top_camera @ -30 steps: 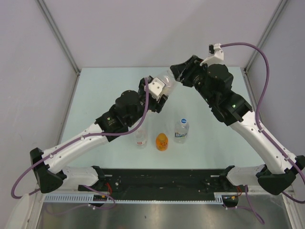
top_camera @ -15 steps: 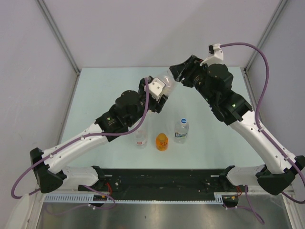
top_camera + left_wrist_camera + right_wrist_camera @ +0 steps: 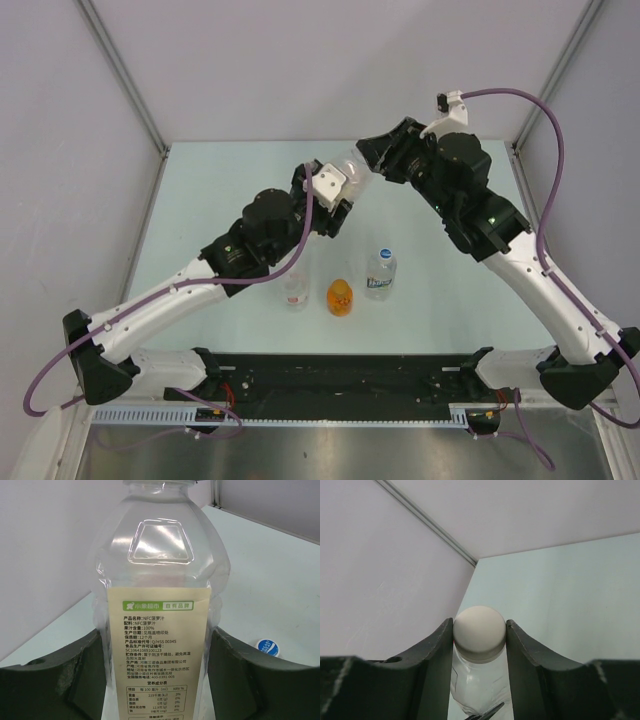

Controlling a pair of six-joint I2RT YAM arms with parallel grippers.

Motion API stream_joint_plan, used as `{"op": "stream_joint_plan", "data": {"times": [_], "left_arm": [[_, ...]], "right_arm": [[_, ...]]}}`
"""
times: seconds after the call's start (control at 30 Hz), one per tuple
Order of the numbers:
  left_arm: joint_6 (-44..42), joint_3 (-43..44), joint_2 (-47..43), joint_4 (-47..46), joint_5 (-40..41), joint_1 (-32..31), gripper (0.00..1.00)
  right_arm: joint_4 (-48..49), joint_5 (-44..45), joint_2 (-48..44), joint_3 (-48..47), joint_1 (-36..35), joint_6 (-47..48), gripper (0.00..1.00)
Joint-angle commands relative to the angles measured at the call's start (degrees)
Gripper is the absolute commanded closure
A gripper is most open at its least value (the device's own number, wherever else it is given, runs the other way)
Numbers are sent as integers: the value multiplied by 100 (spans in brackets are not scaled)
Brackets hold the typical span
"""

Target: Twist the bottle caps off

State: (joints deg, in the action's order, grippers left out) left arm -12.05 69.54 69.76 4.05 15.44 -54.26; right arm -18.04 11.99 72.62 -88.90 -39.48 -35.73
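White cap (image 3: 480,626) sits on the neck of the large clear bottle (image 3: 159,570). It is pinched between both fingers of the right end effector (image 3: 480,628), one finger touching each side.

The bottle is held up off the counter (image 3: 220,190), tilted, with its neck toward the right arm, over the far middle of the counter. The left end effector (image 3: 157,647) is closed on the bottle body at the cream label, one finger on each flank.

Three more bottles stand upright in a row nearer the arm bases, all untouched:
- small red-labelled bottle (image 3: 295,291)
- orange bottle (image 3: 340,298)
- blue-labelled bottle (image 3: 380,277), with its blue cap (image 3: 266,647) on
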Motion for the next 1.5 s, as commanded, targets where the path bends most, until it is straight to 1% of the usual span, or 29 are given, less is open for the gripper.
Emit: {"op": "stream_joint_plan", "data": {"times": [0.0, 0.03, 0.07, 0.13, 0.17, 0.23, 0.27, 0.3, 0.37, 0.4, 0.43, 0.47, 0.5, 0.53, 0.57, 0.6, 0.67, 0.73, 0.8, 0.87, 1.07, 1.2, 1.23, 1.47], "left_arm": [[62, 86, -304, -239, -944, -41, 100], [132, 95, -357, -178, -1225, -50, 100], [159, 95, -418, -168, -1837, -41, 100], [308, 139, -498, -89, -2271, -32, 100], [326, 165, -524, -63, -2622, -41, 100], [458, 209, -586, -1, -2984, -23, 100], [511, 244, -586, 25, -3160, 3, 100], [624, 305, -577, 95, -3562, 29, 100], [765, 385, -551, 139, -4046, 187, 100], [983, 437, -533, 131, -4545, 266, 100], [1125, 455, -507, 78, -4863, 484, 100], [1318, 455, -481, 8, -5171, 608, 100], [1694, 421, -463, -219, -5801, 740, 100], [1880, 412, -411, -343, -6068, 976, 100], [2056, 394, -402, -379, -6279, 1066, 100], [2371, 350, -367, -762, -6699, 1162, 100], [2698, 306, -314, -1063, -7044, 1382, 100], [3216, 218, -270, -1625, -7544, 1531, 100], [3611, 201, -165, -2020, -7801, 1594, 100], [3858, 244, -94, -2224, -8153, 1638, 100], [4088, 446, 152, -2313, -8960, 1682, 100], [4123, 482, 240, -2321, -9199, 1691, 100], [4149, 482, 249, -2330, -9234, 1691, 100], [4457, 455, 372, -2681, -9445, 1691, 100]], "right_arm": [[275, -547, -143, 75, 151, 127, 100], [292, -662, -169, 101, 178, 153, 100], [284, -941, -178, 101, 213, 206, 100], [275, -1293, -222, 136, 361, 233, 100], [258, -1600, -239, 128, 415, 250, 100], [266, -1909, -309, 189, 555, 268, 100], [275, -2233, -327, 241, 608, 285, 100], [275, -2366, -362, 268, 652, 338, 100], [371, -2770, -503, 417, 714, 460, 100], [380, -2850, -555, 452, 723, 574, 100], [407, -2964, -634, 488, 732, 662, 100], [407, -3192, -687, 531, 732, 742, 100], [424, -3298, -740, 567, 732, 899, 100], [468, -3526, -827, 593, 732, 979, 100], [486, -3624, -872, 620, 732, 1067, 100], [529, -3764, -916, 689, 732, 1120, 100], [626, -4106, -1056, 742, 732, 1304, 100], [810, -4388, -1144, 874, 732, 1453, 100], [916, -4722, -1259, 962, 732, 1524, 100], [1083, -5205, -1303, 1006, 740, 1604, 100], [1417, -6225, -1373, 1033, 775, 1700, 100], [1663, -6832, -1356, 1033, 872, 1622, 100], [1707, -7102, -1338, 1033, 924, 1604, 100], [2129, -8001, -1277, 1033, 1118, 1419, 100]]}}
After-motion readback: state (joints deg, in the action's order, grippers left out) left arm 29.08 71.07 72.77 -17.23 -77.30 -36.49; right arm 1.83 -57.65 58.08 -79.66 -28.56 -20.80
